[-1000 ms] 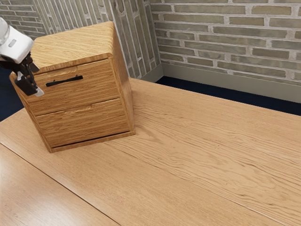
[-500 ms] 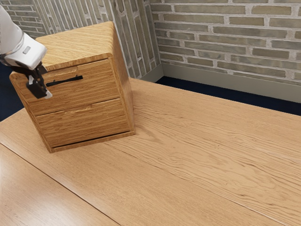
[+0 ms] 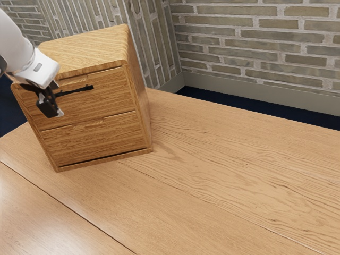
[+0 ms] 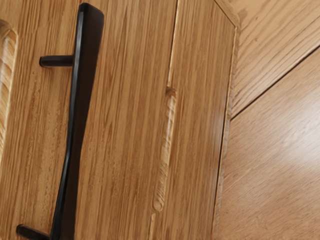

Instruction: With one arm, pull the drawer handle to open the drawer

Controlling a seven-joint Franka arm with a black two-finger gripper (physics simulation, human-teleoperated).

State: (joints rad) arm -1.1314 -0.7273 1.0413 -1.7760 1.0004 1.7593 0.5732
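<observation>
Room: a grey brick wall [image 3: 255,37] is standing behind everything. A pale grey strip [image 3: 255,89] is running along its foot, and a dark blue floor [image 3: 265,106] is lying below that.

Table: a wide, light wooden table [image 3: 223,175] is stretching across the exterior view. It is also showing in my wrist view, beside the cabinet.

Cabinet: a small wooden box cabinet [image 3: 90,50] is sitting on the table, toward the exterior view's left. It is turned a bit, so one front edge is pointing toward the camera.

Top drawer: the wooden top drawer [image 3: 106,98] is filling the upper half of the cabinet's front. It is looking shut, with its front lying level with the front below it.

Lower drawer: the wooden lower drawer [image 3: 95,138] is sitting right under the top drawer.

Handle: a thin black bar handle [image 3: 79,90] is sticking out from the top drawer on two short black posts. In my wrist view it is looking big and close, running along the drawer's wood.

Dent: a long shallow dent [image 4: 165,150] is lying on the line between the two drawers.

Arm: my white arm [image 3: 18,50] is coming in from the exterior view's upper left.

Hand: my black gripper [image 3: 49,105] is hanging in front of the top drawer, right at the handle's end on the exterior view's left. I cannot tell if it is apart, together or clamped on the handle. I also cannot tell if it is touching the handle.
</observation>
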